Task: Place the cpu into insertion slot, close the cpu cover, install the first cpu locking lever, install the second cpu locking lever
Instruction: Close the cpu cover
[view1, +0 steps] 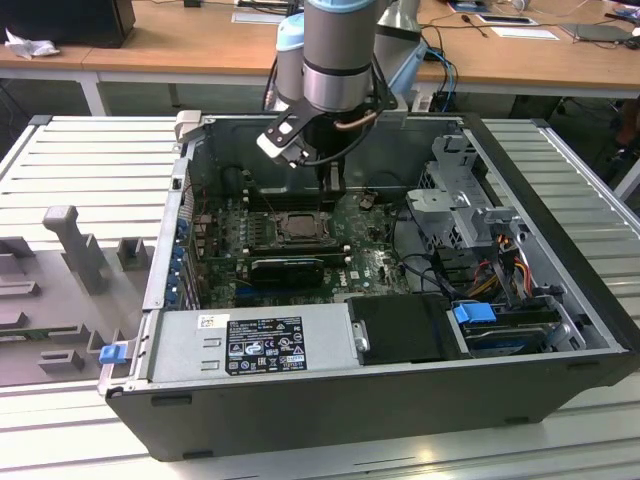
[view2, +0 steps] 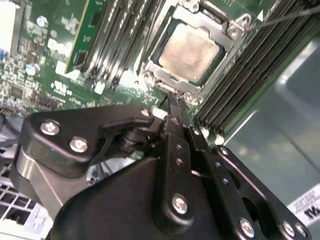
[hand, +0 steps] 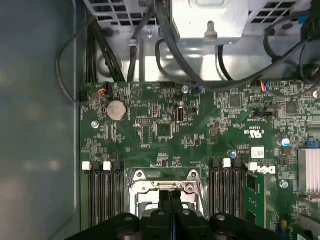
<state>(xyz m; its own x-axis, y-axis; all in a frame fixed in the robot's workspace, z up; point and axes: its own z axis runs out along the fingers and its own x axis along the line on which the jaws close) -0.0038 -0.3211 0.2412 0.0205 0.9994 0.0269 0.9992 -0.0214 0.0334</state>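
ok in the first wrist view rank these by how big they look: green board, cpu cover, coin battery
1. green board
2. cpu cover, partly behind the tool
3. coin battery

An open case (view1: 400, 400) lies on a slatted tabletop (view1: 90, 150). Inside are a power supply (view1: 250, 345), memory slots (hand: 102, 192), a coin battery (hand: 116, 110) and cables (view1: 500, 250).
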